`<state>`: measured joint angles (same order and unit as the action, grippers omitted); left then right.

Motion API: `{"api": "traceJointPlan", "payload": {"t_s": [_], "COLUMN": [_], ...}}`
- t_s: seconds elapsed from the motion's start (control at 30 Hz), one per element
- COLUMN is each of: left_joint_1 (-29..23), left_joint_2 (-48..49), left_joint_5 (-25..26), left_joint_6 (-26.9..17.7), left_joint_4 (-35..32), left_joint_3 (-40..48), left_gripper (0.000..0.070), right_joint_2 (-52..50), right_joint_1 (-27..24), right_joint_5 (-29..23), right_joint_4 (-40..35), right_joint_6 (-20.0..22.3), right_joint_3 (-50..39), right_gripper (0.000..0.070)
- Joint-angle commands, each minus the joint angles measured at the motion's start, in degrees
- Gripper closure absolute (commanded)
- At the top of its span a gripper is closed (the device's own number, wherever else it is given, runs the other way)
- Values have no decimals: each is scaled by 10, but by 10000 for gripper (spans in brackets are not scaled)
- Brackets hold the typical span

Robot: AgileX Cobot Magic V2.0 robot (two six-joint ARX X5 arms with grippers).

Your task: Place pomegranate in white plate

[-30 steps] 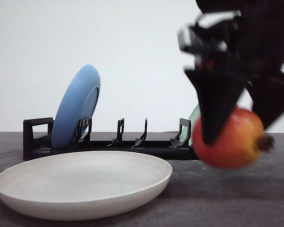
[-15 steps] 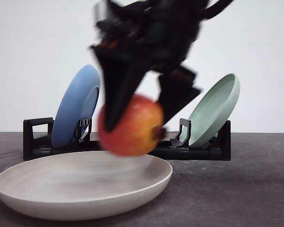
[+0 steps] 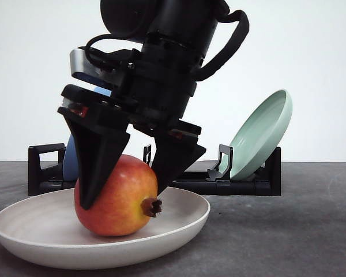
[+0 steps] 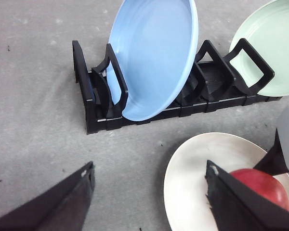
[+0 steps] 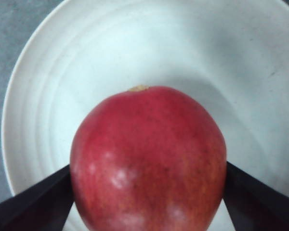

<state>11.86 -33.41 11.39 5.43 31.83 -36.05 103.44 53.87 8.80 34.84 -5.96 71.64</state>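
Right gripper clamped on the pomegranate, one black finger down the fruit's left side, the other against its upper right. Pomegranate resting in the white plate, bottom touching the plate's floor, slightly right of the plate's centre, brown crown stub pointing right and a little toward the camera. Skin red over the top, fading to orange-yellow lower down. From the right wrist camera, same fruit pinched between both fingers, pale plate spread beneath and around it.

Left gripper hanging apart above the grey table, fingers spread wide, nothing between them, no contact with anything. Beyond its right finger, red pomegranate lying in the white plate, partly hidden.

Behind the white plate, black dish rack running across the table. Blue plate standing on edge, leaning in the rack's left slots; largely hidden behind the right arm in the front view. Pale green plate leaning in the right end of the rack. Middle slots between the two bare.
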Motion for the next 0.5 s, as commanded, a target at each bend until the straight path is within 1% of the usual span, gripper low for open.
{"api": "traceJointPlan", "payload": {"t_s": [0.0, 0.1, 0.3, 0.4, 0.47], "left_joint_1": [1, 1, 1, 1, 1], "left_joint_2": [-3, -3, -3, -3, -3], "left_joint_5": [2, 2, 2, 2, 2], "left_joint_6": [0, 0, 1, 1, 0], "left_joint_4": [-5, -5, -5, -5, -6], "left_joint_3": [-5, -5, -5, -5, -5], "left_gripper": [266, 266, 266, 266, 266], "right_joint_2": [10, 10, 9, -4, -25], "right_joint_1": [5, 5, 5, 4, 4], "right_joint_5": [-1, -1, -3, -17, -32], "right_joint_4": [-7, -9, -18, -27, -61], "right_joint_6": [-7, -11, -12, -10, -10], "right_joint_3": [16, 16, 16, 14, 0], "right_gripper": [164, 103, 38, 36, 37]}}
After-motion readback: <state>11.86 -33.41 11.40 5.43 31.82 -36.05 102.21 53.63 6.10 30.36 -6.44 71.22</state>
